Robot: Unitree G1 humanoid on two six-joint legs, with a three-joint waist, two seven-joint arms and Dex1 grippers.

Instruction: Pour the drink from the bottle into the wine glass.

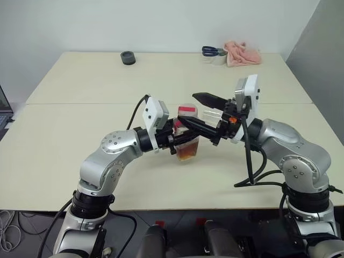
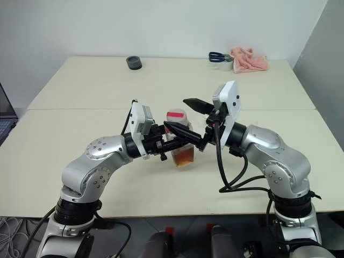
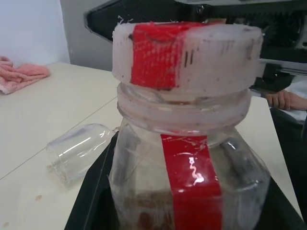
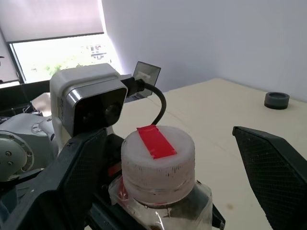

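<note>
Up close: white cap (image 4: 157,160) with a red strip, sitting tight on top of the bottle (image 1: 187,141). Bottle gripped round its body by the left pincer (image 1: 180,134), kept upright to stop any spills. Brown drink (image 1: 187,153) low down inside, well under the neck. Right pincer (image 1: 188,109) spread wide, one finger on each side of the cap, most likely there to twist it off. No pouring possible with the cap on, so probably the opening step first.

Wine glass (image 3: 79,151) just behind the bottle on the surface (image 1: 80,134), seemingly tipped over on its side. Stem and foot hidden behind the bottle, so hard to be sure. Maybe in need of standing up before any pouring.

Bottle's bottom either resting on the surface or held above it, hard to tell. Left pincer's fingertips mostly covered by the bottle. Far off at the back edge: pink cloth (image 1: 243,54), scissors (image 1: 213,50) and a small black ring (image 1: 128,57), well apart from the job.
</note>
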